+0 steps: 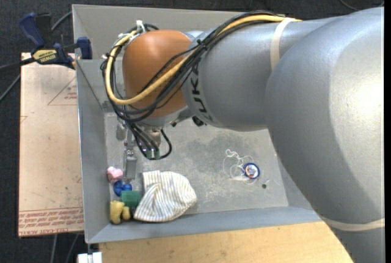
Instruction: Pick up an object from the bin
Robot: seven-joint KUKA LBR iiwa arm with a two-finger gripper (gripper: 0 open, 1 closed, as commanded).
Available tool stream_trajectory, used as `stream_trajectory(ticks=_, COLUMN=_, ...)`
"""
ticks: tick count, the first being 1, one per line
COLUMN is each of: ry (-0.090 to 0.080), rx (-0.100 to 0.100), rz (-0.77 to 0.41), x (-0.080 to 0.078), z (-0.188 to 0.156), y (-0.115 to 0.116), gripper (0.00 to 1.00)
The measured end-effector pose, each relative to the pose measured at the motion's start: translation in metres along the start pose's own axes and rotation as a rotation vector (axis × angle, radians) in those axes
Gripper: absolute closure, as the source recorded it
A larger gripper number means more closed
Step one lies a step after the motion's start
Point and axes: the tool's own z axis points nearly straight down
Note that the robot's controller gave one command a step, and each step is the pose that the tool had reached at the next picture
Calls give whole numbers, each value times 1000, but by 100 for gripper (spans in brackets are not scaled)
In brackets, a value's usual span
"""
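My gripper (pixel 131 171) reaches down into the bin's front left corner, below the orange wrist cover. One thin finger shows, its tip just above a small cluster of toys. Touching or right beside that tip lies a pink piece (pixel 114 174). A blue piece (pixel 123 187) and a green block (pixel 129 197) sit directly under the finger. A yellow piece (pixel 118 211) lies a little nearer the front wall. A striped white cloth (pixel 164 196) is bunched up just right of the toys.
A small round blue-and-white badge with a clear loop (pixel 248 170) lies on the bin floor to the right. The arm covers the back and right of the bin. The left wall stands close to the toy cluster.
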Motion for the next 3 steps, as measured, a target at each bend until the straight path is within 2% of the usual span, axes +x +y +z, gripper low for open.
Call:
stream_trajectory(ticks=1, ry=-7, rx=-2, rz=5, x=-2, z=-5, y=-1, gripper=0)
stream_trajectory(ticks=2, ry=4, rx=0, rz=-511, x=44, z=80, y=-80, gripper=0)
stream_trajectory(ticks=3, ry=-11, rx=-2, rz=-367, x=52, z=5, y=-66, gripper=0)
